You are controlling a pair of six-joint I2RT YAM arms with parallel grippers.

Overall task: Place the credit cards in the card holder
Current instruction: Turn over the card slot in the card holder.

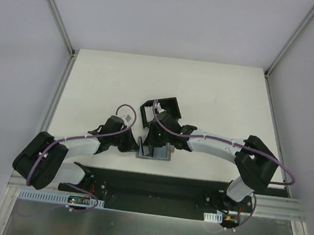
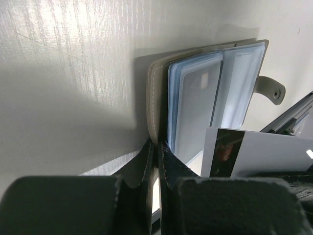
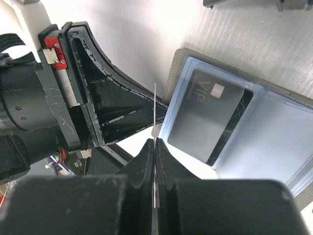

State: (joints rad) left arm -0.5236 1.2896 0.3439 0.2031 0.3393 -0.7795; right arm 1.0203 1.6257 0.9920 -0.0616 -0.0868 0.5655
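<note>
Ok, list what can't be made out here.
- Right wrist view: held card in the right claw is edge-on; its face is unseen.
- Left wrist view: lower-right card is blurred and cut by the frame edge; left claw hides the wallet corner.
- Top view: both claws cover the wallet; its inside is hidden.

A white table top [image 1: 215, 90] fills mid-frame. At centre lies a grey open wallet [image 1: 161, 156]. The left gripper [image 1: 136, 146] reaches its left edge from the lower left, and the right gripper [image 1: 155, 143] points down over it. A black plastic box frame [image 1: 168, 102] stands just above, partly behind the right arm.
</note>
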